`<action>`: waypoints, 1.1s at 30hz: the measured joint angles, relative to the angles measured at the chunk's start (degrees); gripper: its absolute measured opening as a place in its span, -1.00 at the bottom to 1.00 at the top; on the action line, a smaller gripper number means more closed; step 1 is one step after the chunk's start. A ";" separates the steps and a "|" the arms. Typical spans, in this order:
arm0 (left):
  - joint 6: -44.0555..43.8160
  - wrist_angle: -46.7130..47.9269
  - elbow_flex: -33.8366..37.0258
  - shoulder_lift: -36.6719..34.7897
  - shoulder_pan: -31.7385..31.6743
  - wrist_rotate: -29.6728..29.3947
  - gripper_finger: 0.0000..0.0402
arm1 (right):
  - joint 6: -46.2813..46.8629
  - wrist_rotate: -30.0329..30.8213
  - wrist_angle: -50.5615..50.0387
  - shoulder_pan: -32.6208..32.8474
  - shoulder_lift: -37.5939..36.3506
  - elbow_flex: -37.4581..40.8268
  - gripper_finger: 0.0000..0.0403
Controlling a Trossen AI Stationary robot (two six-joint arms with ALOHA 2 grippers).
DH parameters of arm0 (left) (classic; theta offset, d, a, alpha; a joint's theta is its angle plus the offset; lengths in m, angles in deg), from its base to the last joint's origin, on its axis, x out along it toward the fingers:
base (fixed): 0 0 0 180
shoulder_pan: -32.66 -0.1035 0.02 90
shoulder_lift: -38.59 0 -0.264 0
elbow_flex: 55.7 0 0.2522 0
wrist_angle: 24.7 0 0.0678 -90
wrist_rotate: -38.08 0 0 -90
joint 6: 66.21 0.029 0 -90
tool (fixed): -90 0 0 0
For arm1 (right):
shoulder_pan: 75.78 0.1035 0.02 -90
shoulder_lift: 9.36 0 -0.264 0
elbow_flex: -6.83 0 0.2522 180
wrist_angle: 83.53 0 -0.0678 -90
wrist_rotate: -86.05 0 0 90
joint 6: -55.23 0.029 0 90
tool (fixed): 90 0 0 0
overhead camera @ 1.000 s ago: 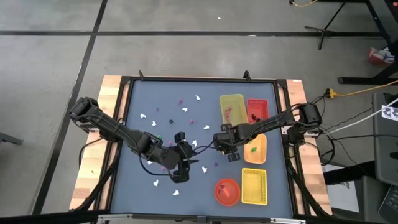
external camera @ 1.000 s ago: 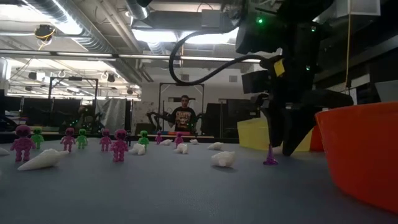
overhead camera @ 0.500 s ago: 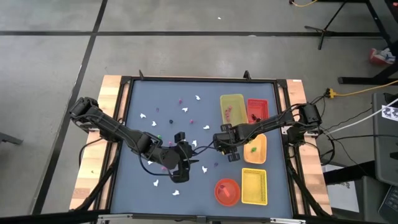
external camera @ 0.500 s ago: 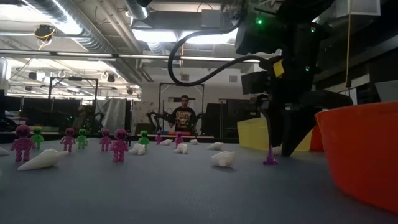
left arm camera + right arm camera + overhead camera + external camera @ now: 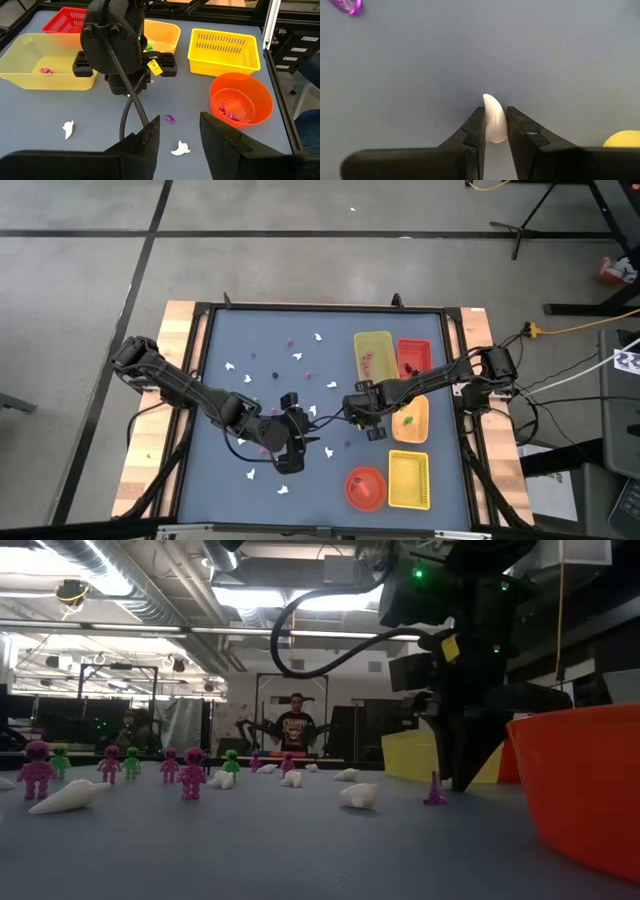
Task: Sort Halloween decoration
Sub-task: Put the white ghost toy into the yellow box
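Note:
The Halloween decoration lies scattered on the blue-grey mat: white ghost-like pieces (image 5: 232, 368), pink and green figures (image 5: 190, 772), and a purple cone (image 5: 434, 790). My right gripper (image 5: 494, 116) stands at mid-table (image 5: 353, 412), pointing down, shut on one white piece (image 5: 493, 107). My left gripper (image 5: 178, 126) hovers open above the mat (image 5: 290, 460), left of the right one. A white piece (image 5: 180, 148) and a purple bit (image 5: 170, 119) lie on the mat beyond its fingers. My right gripper pinches the white ghost-like piece by its two sides (image 5: 494, 127) between the tips of its two fingers. The fingers come from above, pointing down. The piece's pointed end (image 5: 490, 100) sticks out past the fingertips. I cannot tell whether it still rests on the mat.
At the right stand a yellow tray (image 5: 373, 340), a red tray (image 5: 413, 345), an orange tray (image 5: 412, 430), a yellow basket (image 5: 408, 480) and a round orange bowl (image 5: 365, 498). A person stands in the room beyond the table (image 5: 296, 730).
In the low view my right gripper's fingers have drawn together. The finger that stood at the purple cone now stands clear of it. Neither arm has shifted otherwise.

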 joint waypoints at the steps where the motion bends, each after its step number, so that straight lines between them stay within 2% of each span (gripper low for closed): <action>1: 0.00 -0.01 0.00 0.00 -0.02 0.00 -0.38 | 0.00 -0.04 0.00 0.00 0.00 0.00 -0.71; 13: 0.00 -0.02 0.00 0.00 -0.02 0.00 -0.38 | 0.00 -0.89 -0.37 -0.07 0.00 -0.10 -0.71; 22: 0.00 -0.02 0.00 0.00 0.00 0.02 -0.38 | 0.00 -3.32 -10.78 -0.07 0.13 -5.60 -0.72; 25: 0.02 -0.02 0.00 0.00 0.17 0.02 -0.38 | 0.02 -7.47 -13.57 -0.07 0.13 -8.00 -0.72; 33: 0.00 -0.02 0.00 0.00 1.30 0.39 -0.38 | 3.37 -24.38 -21.72 0.00 0.09 -13.65 -0.72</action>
